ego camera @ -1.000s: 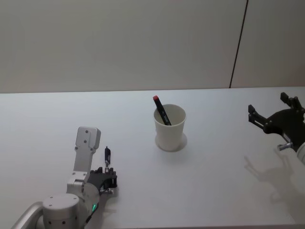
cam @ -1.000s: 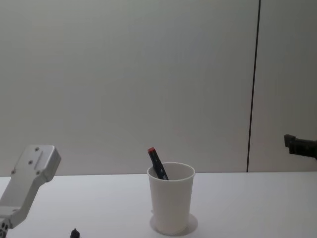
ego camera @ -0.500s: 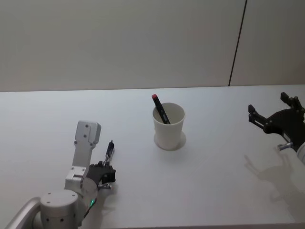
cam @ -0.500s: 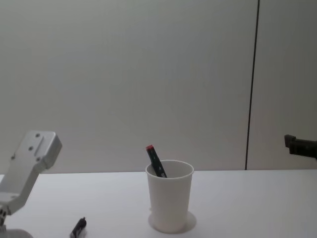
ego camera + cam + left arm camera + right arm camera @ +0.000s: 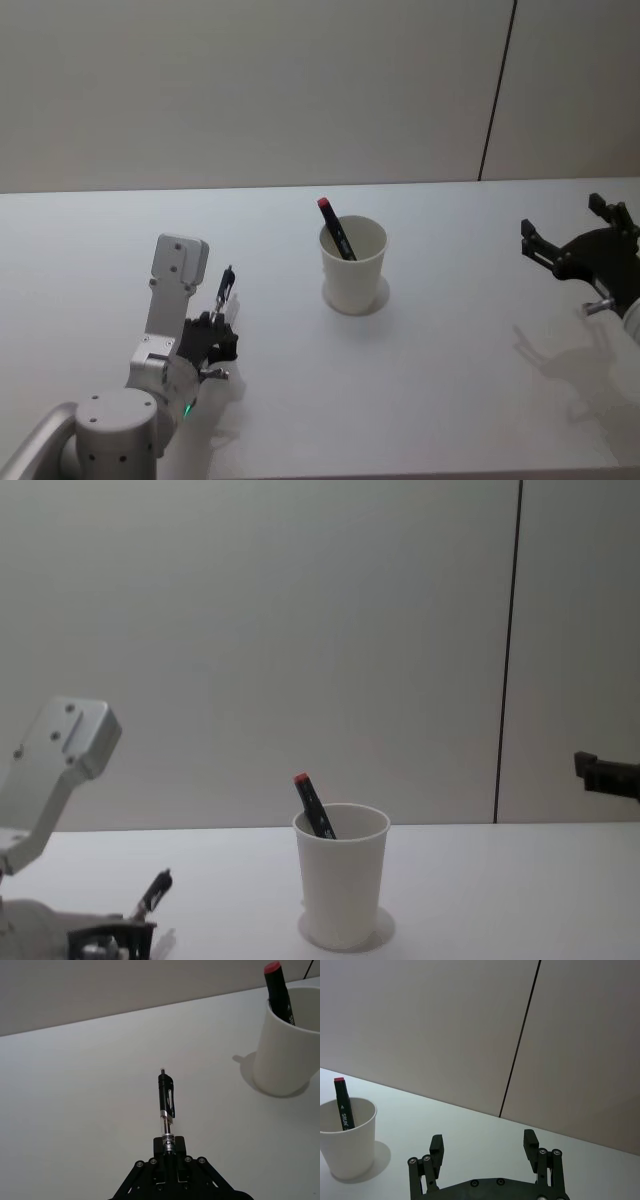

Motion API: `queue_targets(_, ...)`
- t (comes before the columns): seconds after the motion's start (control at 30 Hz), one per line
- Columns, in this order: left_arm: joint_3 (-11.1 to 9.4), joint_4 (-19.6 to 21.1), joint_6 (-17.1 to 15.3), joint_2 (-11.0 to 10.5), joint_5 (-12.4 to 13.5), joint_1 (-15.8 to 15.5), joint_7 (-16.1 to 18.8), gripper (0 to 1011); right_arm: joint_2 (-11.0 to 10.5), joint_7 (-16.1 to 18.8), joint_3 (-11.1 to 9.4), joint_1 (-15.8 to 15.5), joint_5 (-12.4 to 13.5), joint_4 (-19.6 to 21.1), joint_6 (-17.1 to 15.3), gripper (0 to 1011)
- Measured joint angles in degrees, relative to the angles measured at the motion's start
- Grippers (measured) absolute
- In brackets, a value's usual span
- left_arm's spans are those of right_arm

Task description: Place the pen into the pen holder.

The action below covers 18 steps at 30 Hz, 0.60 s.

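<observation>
My left gripper (image 5: pixel 212 322) (image 5: pixel 168 1146) is shut on the lower end of a black click pen (image 5: pixel 225 284) (image 5: pixel 166 1100) (image 5: pixel 156 890), held above the white table left of the pen holder. The pen holder (image 5: pixel 353 264) (image 5: pixel 287 1045) (image 5: pixel 345 1137) (image 5: pixel 341 887) is a white paper cup standing mid-table, with a black marker with a red cap (image 5: pixel 336 228) (image 5: pixel 312 806) leaning inside it. My right gripper (image 5: pixel 570 238) (image 5: pixel 484 1145) hovers open at the far right with nothing between its fingers.
The white table (image 5: pixel 450 380) runs wide around the cup, backed by a plain grey wall with a dark vertical seam (image 5: pixel 496 90).
My left gripper has lifted and carried the pen slightly up and forward. The cup, marker and right arm stay where they were.
</observation>
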<state>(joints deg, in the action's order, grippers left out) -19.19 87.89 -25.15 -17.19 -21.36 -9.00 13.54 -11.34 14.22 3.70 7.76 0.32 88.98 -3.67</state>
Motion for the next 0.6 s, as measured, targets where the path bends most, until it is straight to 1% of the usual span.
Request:
queue_targets(0.13, 0.07, 1.00, 1.14, -0.28, 1.46, 0.21, -0.50, 137, 0.00, 0.00, 0.00, 0.00, 0.00, 0.00, 0.00, 1002)
queue_targets(0.23, 0.11, 2.04, 2.61, -0.66, 3.33, 0.37, -1.45, 137, 0.00, 0.00, 0.00, 0.00, 0.00, 0.00, 0.00, 1002)
queue_targets(0.27, 0.11, 2.04, 2.61, -0.66, 3.33, 0.37, -1.45, 137, 0.00, 0.00, 0.00, 0.00, 0.00, 0.00, 0.00, 1002)
queue_targets(0.37, 0.15, 3.12, 4.31, -1.10, 5.44, 0.39, -3.11, 137, 0.00, 0.00, 0.00, 0.00, 0.00, 0.00, 0.00, 1002)
queue_targets(0.47, 0.18, 3.65, 5.14, -1.36, 6.43, 0.38, -4.09, 137, 0.00, 0.00, 0.00, 0.00, 0.00, 0.00, 0.00, 1002)
queue_targets(0.6, 0.24, 4.45, 7.12, -1.79, 8.44, 0.16, -6.52, 137, 0.00, 0.00, 0.00, 0.00, 0.00, 0.00, 0.00, 1002)
